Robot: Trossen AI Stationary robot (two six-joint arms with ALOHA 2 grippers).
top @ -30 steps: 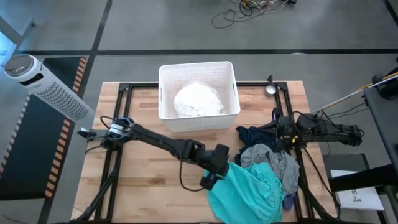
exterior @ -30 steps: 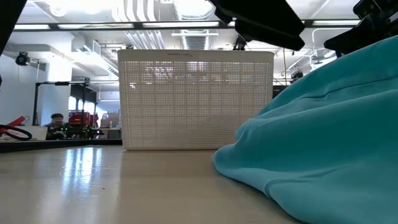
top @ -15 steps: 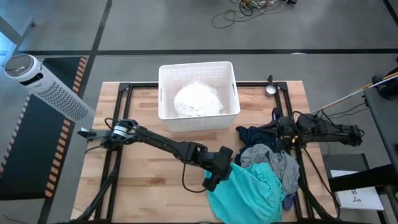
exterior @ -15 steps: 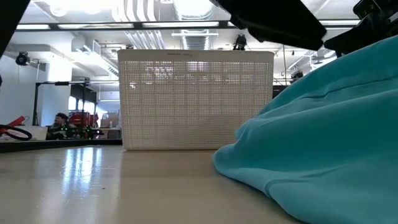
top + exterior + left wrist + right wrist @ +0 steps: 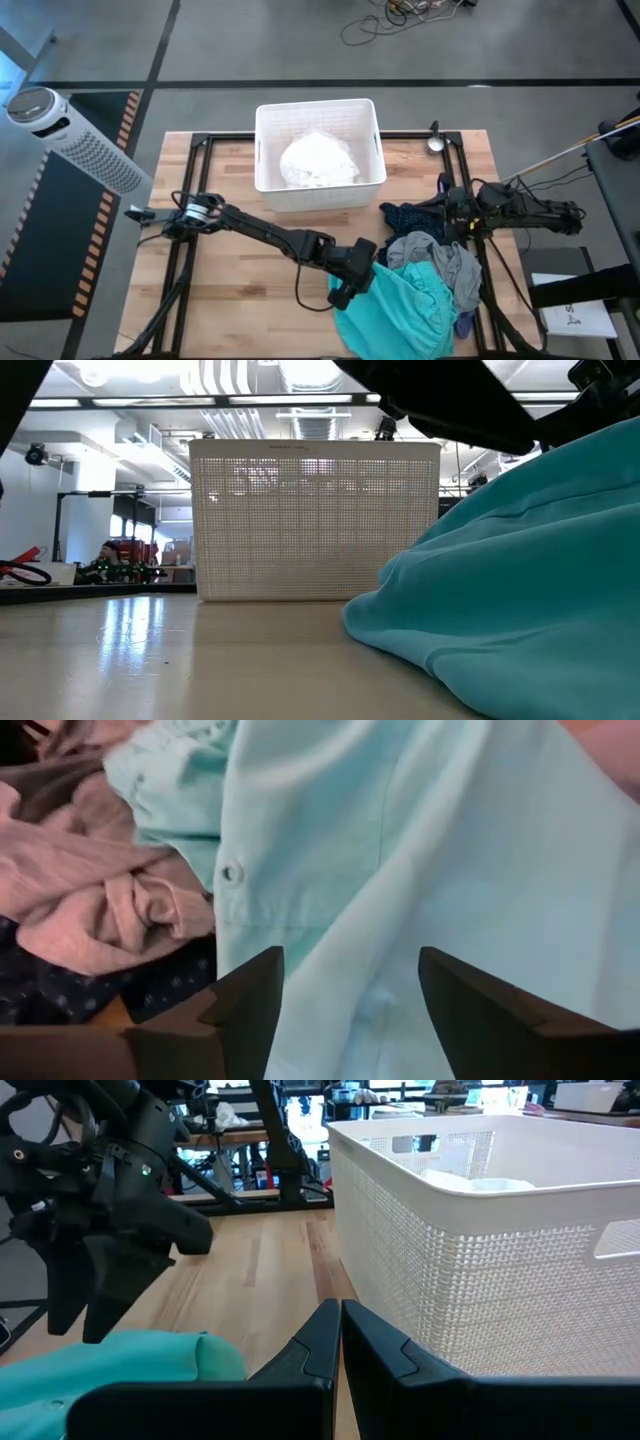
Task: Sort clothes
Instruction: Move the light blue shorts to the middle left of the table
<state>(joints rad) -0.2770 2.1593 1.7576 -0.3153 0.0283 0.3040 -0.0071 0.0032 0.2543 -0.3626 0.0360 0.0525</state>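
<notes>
A pile of clothes lies on the table's near right. In it are a large teal garment (image 5: pixel 400 312), a grey one (image 5: pixel 445 262) and a navy one (image 5: pixel 408 215). A white garment (image 5: pixel 318 160) lies in the white bin (image 5: pixel 264 150). My left gripper (image 5: pixel 358 283) is open and slants down over the teal garment's left edge. In the left wrist view the teal garment (image 5: pixel 400 870) fills the space between its spread fingers, near a button (image 5: pixel 231 873). My right gripper (image 5: pixel 340 1325) is shut, parked at the table's right. My left gripper's open fingers (image 5: pixel 245 1005) stand just over the teal garment's buttoned strip (image 5: pixel 340 920), slanting down from the table's left. I cannot tell whether they touch the cloth. The garment lies slack on the table.
The bin (image 5: pixel 315 520) stands at the table's far middle. Bare wood (image 5: pixel 230 280) lies left of the pile. A black frame runs round the table. A small metal object (image 5: pixel 436 143) sits at the far right.
My left gripper has moved a little down and toward the table's right, closer onto the teal garment. The clothes have not moved.
</notes>
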